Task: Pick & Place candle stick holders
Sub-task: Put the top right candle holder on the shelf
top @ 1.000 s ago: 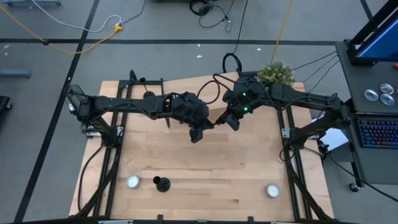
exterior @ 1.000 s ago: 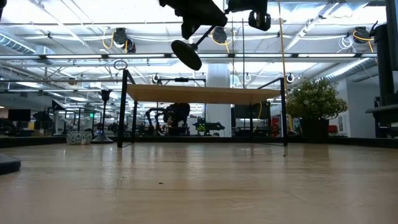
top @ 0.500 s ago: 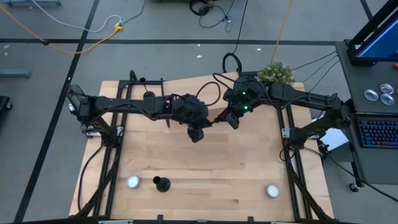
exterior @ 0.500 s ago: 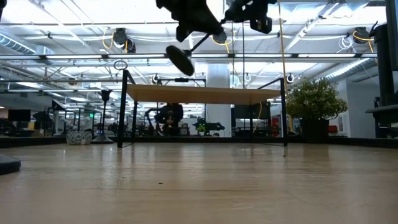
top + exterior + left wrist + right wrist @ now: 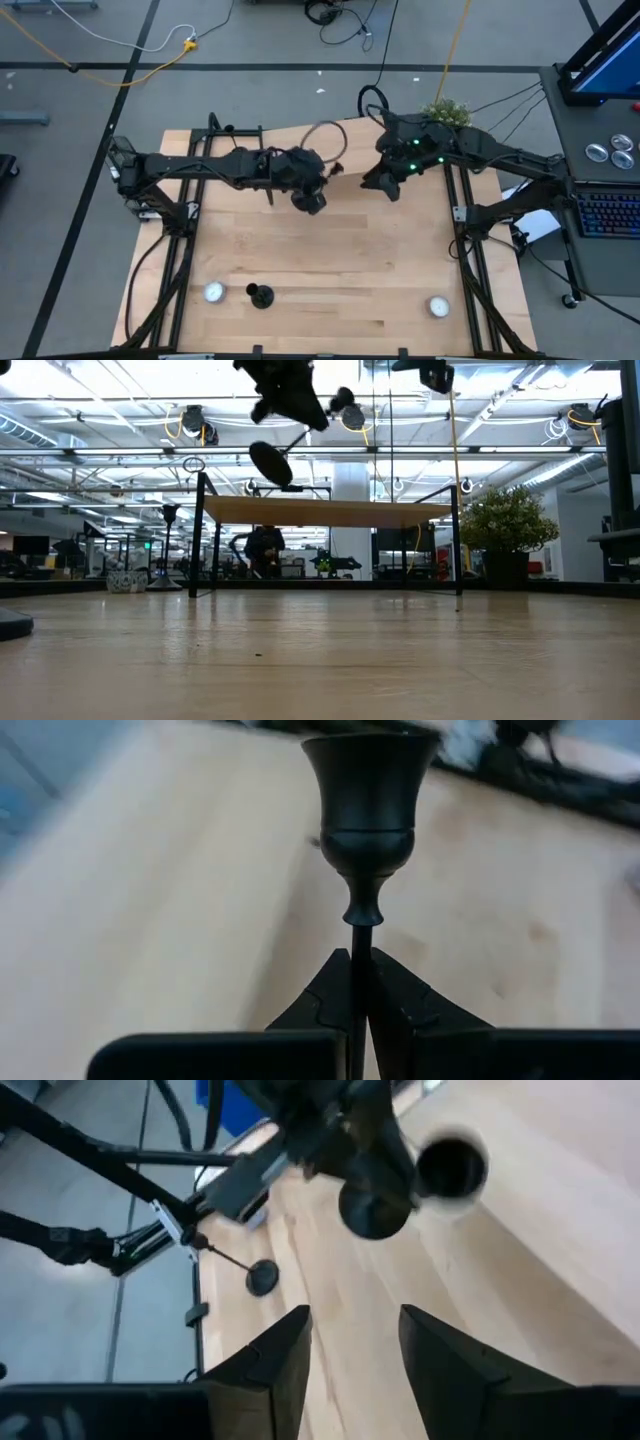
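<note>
My left gripper (image 5: 312, 200) is shut on a black candle stick holder (image 5: 300, 432), held high over the middle of the table's far half. Its cup (image 5: 368, 790) stands out past the fingertips. In the low view its round base (image 5: 270, 463) is lower than its cup (image 5: 342, 400). My right gripper (image 5: 385, 186) is open and empty, a little to the right of the left one; its wrist view (image 5: 355, 1345) looks at the held holder (image 5: 375, 1205). A second holder (image 5: 260, 295) stands on its base near the table's near left edge. A third holder stands at the table's far left. My left gripper pinches the holder's thin stem (image 5: 360, 945) between its two fingers, just below the cup. The holder is lifted clear of the table and tilted, with its base down toward the table's left and its cup up toward the right.
Two small white round things lie near the table's near edge, one (image 5: 214, 292) beside the nearer standing holder and one (image 5: 437, 305) at the right. A potted plant (image 5: 443, 116) stands at the far right corner. The bare wooden top (image 5: 340, 270) spreads between them.
My left gripper has carried the holder toward the table's left and far edge, and the holder has stayed tilted and clear of the table. My right gripper, close by the holder's cup end a second ago, has drawn away toward the table's right edge.
</note>
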`<action>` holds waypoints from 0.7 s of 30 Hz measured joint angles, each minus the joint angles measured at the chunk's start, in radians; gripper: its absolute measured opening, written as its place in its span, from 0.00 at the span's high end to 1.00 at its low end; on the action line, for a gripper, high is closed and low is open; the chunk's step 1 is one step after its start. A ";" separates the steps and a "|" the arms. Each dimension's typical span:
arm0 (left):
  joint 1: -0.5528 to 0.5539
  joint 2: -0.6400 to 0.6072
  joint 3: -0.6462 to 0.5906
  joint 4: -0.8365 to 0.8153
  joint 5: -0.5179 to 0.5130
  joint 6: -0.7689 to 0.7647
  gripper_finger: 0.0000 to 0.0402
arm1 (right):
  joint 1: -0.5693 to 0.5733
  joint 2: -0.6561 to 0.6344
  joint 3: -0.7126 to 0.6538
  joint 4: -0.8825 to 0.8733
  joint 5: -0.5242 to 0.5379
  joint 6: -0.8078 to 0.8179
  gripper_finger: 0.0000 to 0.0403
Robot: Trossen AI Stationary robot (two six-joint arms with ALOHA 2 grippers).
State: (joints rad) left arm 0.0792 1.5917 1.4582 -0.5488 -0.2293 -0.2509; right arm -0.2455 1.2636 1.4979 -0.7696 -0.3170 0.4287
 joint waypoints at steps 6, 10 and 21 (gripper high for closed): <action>-0.001 -0.098 0.000 0.001 -0.289 0.005 0.97 | -0.002 -0.049 0.000 -0.001 0.101 -0.025 0.65; 0.012 -0.125 0.000 0.021 -0.535 0.030 0.97 | -0.001 -0.061 0.000 0.003 0.113 -0.044 0.65; 0.148 -0.134 -0.182 0.385 -0.595 0.100 0.97 | -0.002 -0.059 0.000 0.009 0.139 -0.105 0.65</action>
State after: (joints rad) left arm 0.2275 1.4576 1.2766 -0.1640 -0.8239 -0.1513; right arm -0.2470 1.2041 1.4979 -0.7601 -0.1777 0.3241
